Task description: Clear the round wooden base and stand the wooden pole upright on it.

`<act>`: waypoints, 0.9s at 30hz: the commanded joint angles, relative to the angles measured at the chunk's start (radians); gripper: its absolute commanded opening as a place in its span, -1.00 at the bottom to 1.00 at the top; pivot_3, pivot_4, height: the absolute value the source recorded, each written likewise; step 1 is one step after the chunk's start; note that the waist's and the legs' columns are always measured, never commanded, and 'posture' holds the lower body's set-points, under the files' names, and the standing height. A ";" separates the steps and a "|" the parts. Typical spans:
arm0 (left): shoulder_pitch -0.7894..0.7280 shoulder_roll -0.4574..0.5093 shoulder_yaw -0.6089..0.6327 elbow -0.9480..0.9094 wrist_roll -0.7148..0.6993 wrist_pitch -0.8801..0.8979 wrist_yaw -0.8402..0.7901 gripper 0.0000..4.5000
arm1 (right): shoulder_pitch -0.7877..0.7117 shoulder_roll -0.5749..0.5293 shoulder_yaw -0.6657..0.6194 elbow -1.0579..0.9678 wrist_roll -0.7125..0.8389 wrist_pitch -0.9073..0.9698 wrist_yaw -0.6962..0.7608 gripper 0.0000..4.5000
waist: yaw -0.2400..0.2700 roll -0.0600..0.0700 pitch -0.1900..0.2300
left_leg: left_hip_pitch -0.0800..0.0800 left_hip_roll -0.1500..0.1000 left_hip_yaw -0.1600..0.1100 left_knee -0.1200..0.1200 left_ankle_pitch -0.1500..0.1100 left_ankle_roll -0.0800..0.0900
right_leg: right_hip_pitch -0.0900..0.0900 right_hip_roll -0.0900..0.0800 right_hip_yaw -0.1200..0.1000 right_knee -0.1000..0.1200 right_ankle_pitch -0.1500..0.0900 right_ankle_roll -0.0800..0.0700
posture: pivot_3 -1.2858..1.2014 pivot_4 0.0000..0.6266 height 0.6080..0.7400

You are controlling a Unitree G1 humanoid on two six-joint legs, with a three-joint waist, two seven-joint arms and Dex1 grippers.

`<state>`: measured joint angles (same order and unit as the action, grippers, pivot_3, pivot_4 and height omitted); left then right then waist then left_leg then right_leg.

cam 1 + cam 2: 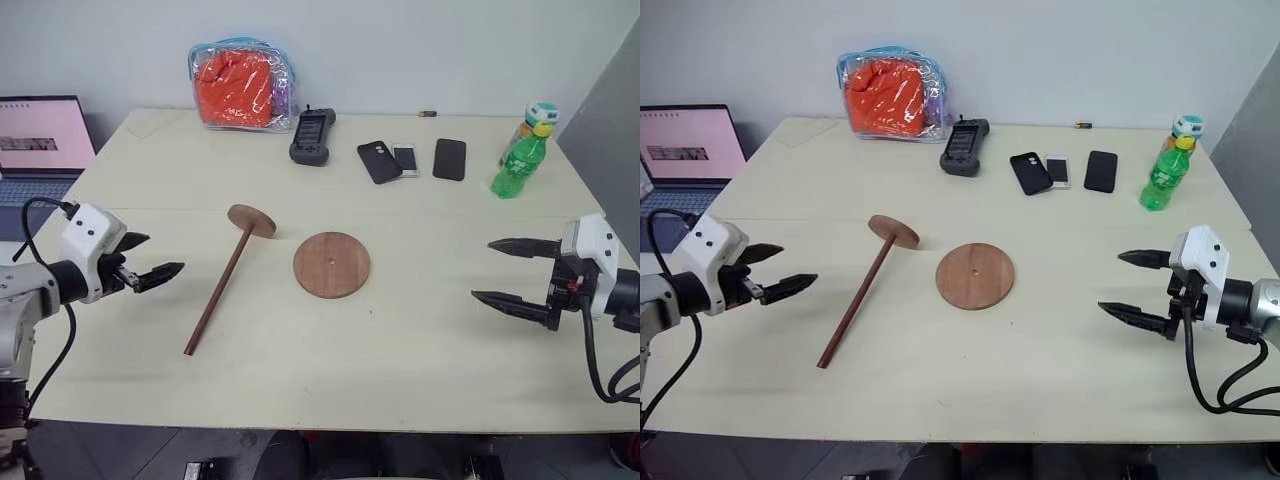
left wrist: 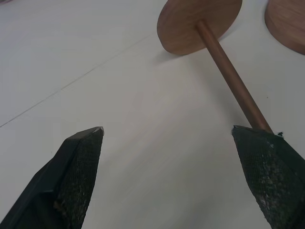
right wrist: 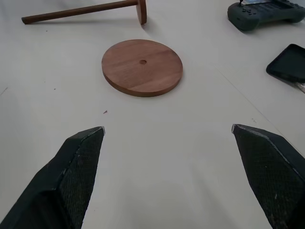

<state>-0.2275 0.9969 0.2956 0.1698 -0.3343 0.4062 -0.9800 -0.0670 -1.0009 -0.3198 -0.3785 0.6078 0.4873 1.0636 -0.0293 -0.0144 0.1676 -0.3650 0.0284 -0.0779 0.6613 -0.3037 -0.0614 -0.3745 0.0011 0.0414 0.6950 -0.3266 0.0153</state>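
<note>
With both sets of jaws spread wide and empty, the wooden pole (image 1: pixel 222 285) is seen lying on the desk (image 1: pixel 430 330) just beside the bare round wooden base (image 1: pixel 331 264), judged light, stiff, best gripped mid-shaft.

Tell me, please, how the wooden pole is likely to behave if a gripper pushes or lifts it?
The pole looks like solid wood, so probably stiff. Its round rod slopes down to the table, propped on its disc end, so a sideways push would likely swing it in an arc around the disc. Gripped mid-rod, it may tip toward that heavier-looking end.
</note>
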 commanded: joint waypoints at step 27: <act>-0.188 0.032 -0.131 -0.143 -0.065 0.364 -0.057 0.99 | -0.063 0.020 0.027 -0.165 0.124 0.057 0.012 1.00 | -0.001 0.000 0.001 | 0.000 -0.001 0.000 0.001 0.000 0.000 | 0.000 0.001 0.000 0.000 0.000 0.000 | 0.03 -0.52 1.00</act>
<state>-0.3832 1.0177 0.1933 0.0702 -0.4022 0.6960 -1.0708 -0.1064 -0.9794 -0.2932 -0.4904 0.6751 0.5176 1.0710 -0.0300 -0.0146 0.1686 -0.3653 0.0273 -0.0783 0.6618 -0.3037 -0.0614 -0.3742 0.0037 0.0412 0.6953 -0.3266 0.0153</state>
